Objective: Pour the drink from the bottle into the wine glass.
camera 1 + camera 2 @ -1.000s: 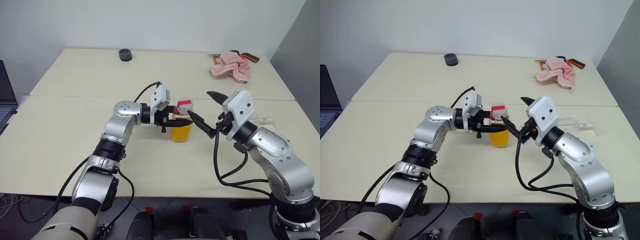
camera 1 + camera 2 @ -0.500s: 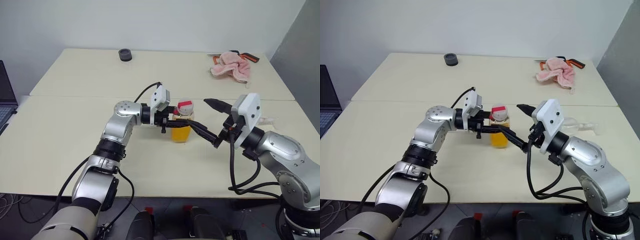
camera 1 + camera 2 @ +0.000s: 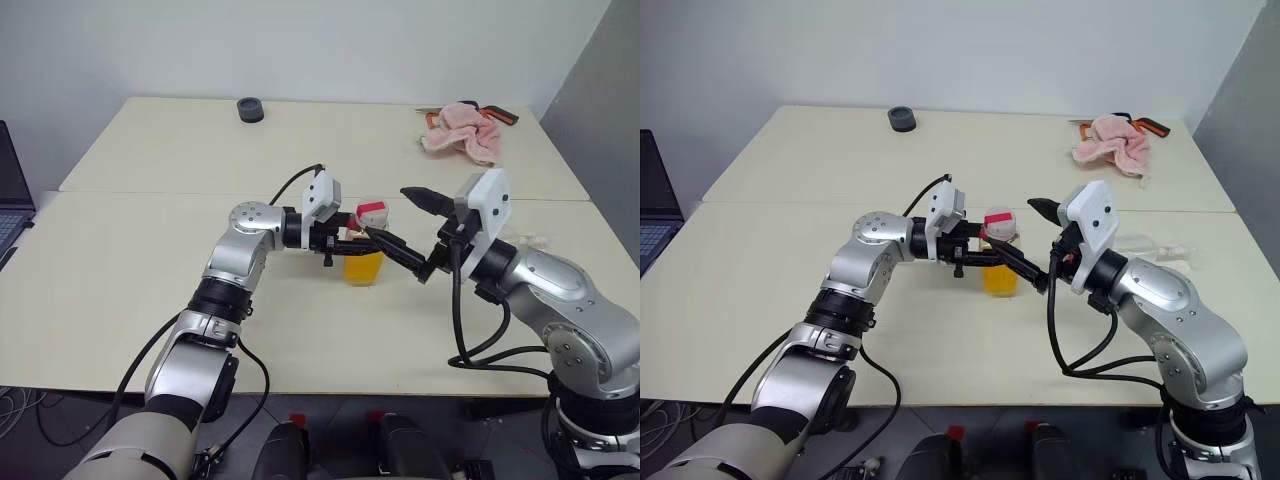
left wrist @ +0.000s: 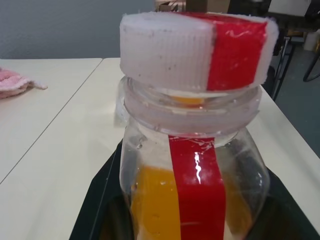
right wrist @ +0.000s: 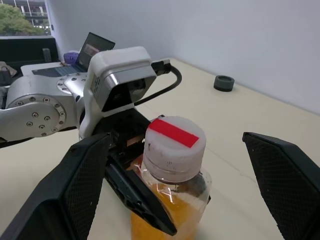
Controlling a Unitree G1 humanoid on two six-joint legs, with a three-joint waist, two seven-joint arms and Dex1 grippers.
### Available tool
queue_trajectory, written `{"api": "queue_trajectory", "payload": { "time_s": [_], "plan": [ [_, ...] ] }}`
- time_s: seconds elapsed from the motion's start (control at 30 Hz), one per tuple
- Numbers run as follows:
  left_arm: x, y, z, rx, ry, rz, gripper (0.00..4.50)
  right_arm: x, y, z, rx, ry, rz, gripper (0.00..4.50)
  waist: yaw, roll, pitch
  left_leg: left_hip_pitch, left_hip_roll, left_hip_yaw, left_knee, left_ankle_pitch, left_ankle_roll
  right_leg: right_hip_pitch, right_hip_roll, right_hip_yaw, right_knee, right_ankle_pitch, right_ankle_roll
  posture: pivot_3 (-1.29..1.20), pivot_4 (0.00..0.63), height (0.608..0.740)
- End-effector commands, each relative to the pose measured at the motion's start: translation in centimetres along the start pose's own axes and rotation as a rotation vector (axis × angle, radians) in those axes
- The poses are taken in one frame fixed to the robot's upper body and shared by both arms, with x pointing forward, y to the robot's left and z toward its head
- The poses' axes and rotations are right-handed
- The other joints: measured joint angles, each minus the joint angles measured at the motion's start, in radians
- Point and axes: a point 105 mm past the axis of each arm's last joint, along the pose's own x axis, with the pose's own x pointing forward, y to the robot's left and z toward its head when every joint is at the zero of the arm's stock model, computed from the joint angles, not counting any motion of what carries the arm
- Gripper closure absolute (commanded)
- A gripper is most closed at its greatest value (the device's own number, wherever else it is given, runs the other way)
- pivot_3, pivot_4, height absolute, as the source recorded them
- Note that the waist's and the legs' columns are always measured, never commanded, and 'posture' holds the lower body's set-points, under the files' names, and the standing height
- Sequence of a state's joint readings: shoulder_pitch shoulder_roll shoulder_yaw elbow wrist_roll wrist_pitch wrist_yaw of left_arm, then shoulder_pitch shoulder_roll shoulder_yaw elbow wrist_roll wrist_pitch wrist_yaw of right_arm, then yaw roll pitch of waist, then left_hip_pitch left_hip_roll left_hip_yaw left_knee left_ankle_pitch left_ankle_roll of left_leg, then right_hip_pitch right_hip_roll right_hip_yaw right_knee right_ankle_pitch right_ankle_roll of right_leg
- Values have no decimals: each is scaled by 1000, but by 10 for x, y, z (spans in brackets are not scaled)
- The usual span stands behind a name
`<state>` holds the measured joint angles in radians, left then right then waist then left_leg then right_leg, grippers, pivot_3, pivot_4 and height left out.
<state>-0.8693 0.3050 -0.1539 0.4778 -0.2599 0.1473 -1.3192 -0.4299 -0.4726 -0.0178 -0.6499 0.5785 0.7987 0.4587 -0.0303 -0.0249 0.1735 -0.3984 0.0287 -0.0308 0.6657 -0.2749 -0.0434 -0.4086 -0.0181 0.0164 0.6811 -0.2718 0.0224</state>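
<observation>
The bottle (image 3: 364, 255) stands upright on the table, with the orange drink (image 4: 152, 200) filling its lower half. It has a red stripe label and a red-and-white cap (image 5: 174, 142). My left gripper (image 3: 349, 240) reaches in from the left and is shut on the bottle's body below the neck. From the right, my right gripper (image 3: 386, 212) is open wide at cap height. Its fingers (image 5: 82, 185) stand on either side of the cap without touching it. The wine glass (image 3: 1152, 245) is a clear shape on the table behind my right arm, partly hidden.
A pink cloth (image 3: 461, 136) lies at the far right of the table over an orange-handled tool (image 3: 503, 115). A small black round thing (image 3: 250, 108) sits at the far edge. A laptop (image 3: 10, 195) is off the table's left side.
My right wrist has rolled, and its fingers now frame the bottle's cap more squarely. The bottle and my left gripper have not moved.
</observation>
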Motion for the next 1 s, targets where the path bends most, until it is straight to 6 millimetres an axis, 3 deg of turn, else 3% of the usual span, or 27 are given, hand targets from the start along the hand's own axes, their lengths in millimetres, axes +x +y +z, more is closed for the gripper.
{"api": "queue_trajectory", "payload": {
  "time_s": [0.03,0.97,1.0],
  "plan": [
    [3,1,19,63,-46,-8,2739,5,4,11,-15,-42,47,0,0,0,0,0,0,0,0,0,0,0,0,0,0,0,0,0,150,740],
    [2,1,19,68,-48,5,2739,25,-3,5,-26,-50,88,0,0,0,0,0,0,0,0,0,0,0,0,0,0,0,0,0,150,740],
    [2,1,19,68,-48,5,2739,25,-3,5,-26,-49,90,182,0,0,0,0,0,0,0,0,0,0,0,0,0,0,0,0,150,740]
  ]
}}
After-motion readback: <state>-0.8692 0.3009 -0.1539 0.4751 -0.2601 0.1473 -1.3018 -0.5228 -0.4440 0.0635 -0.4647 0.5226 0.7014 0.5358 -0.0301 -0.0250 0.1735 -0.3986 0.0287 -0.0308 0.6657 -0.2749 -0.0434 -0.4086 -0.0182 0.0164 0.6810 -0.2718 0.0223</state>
